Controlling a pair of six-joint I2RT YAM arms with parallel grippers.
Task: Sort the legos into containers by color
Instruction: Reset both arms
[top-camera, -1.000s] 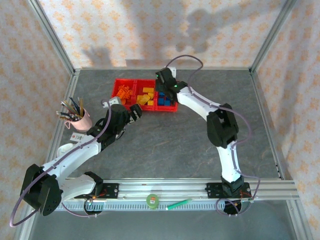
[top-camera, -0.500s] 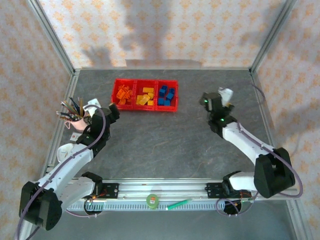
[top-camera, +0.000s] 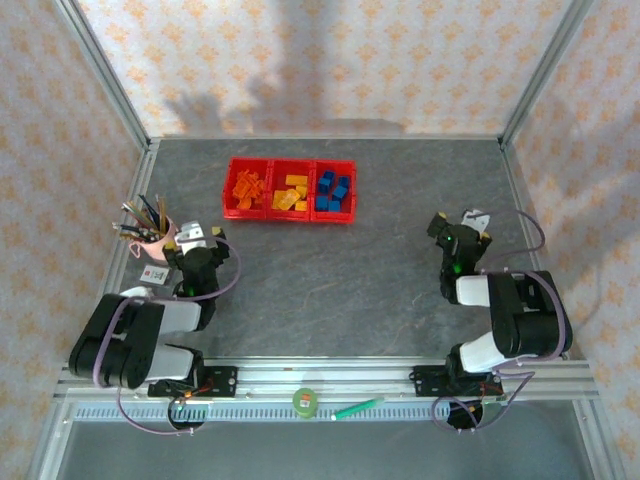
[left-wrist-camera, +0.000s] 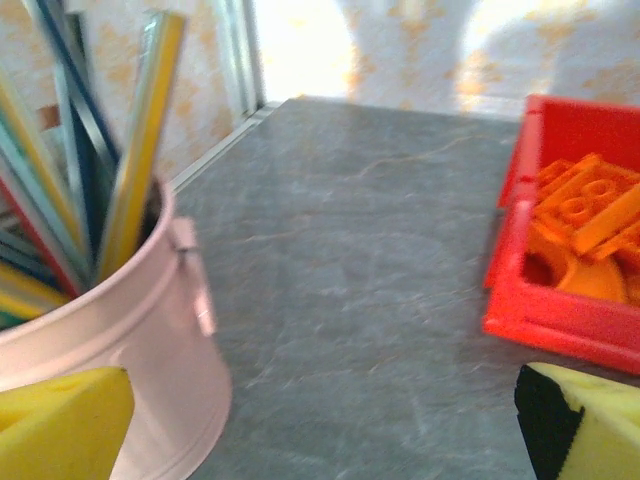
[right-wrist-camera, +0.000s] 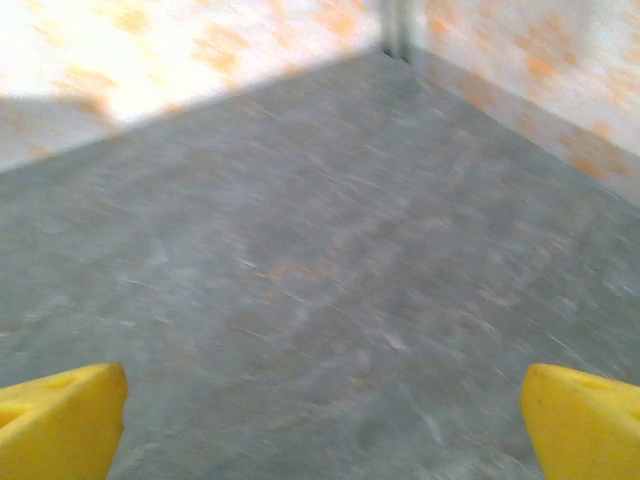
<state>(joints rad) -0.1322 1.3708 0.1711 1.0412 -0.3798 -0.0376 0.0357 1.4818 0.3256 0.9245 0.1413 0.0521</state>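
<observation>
Lengthwise the containers (top-camera: 290, 160) run left to right; left claw (top-camera: 197, 236) and right claw (top-camera: 463, 220) gape.

- No text, brand or number can be read anywhere
- A small white card (top-camera: 153, 275) just beside the pink cup (top-camera: 165, 243) carries a red mark, too small to make out

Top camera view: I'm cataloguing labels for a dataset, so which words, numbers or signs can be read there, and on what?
No text can be read.
The small white card beside the pink cup bears a red mark, too small to read.
The red bins and the green tape roll show no lettering.
</observation>
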